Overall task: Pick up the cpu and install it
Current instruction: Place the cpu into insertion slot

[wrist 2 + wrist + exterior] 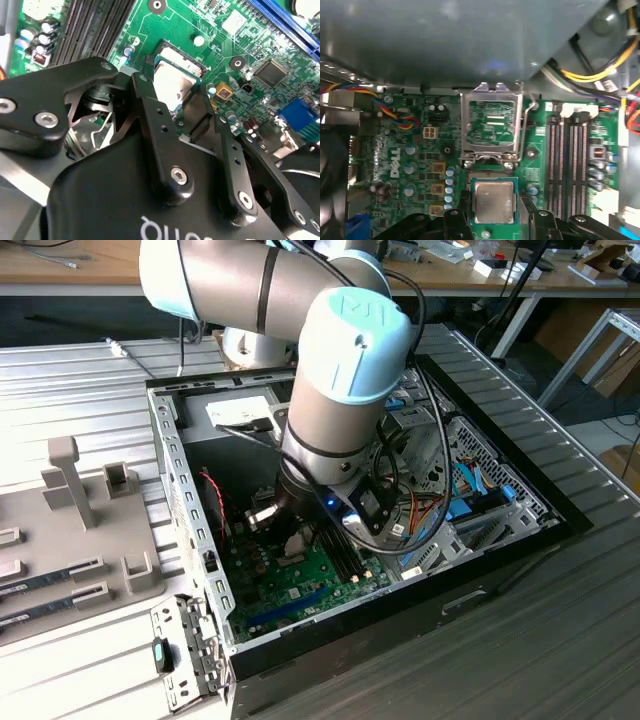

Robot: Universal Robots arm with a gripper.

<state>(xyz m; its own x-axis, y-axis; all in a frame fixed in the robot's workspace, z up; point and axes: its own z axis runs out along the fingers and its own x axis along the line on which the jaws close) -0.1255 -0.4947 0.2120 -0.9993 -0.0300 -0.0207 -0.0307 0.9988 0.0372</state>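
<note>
Half closed, grips the cpu (pixel 493 202) with the pincer (pixel 493 199), fingers (pixel 150 117) pressed against two opposite edges. Holds it flat, silver top up, right between the fingertips, above the socket (pixel 182 54) of the green board (pixel 540 150); not yet seated. Faces a raised metal latch frame (pixel 492 125) just beyond the pincer, memory slots (pixel 570 160) off to one side. Reaches by arm (pixel 340 390) into an open computer case (pixel 185 490) on the desk (pixel 500 660).

cpu (pixel 172 87) held above socket (pixel 182 56) on motherboard (pixel 210 30)
</note>
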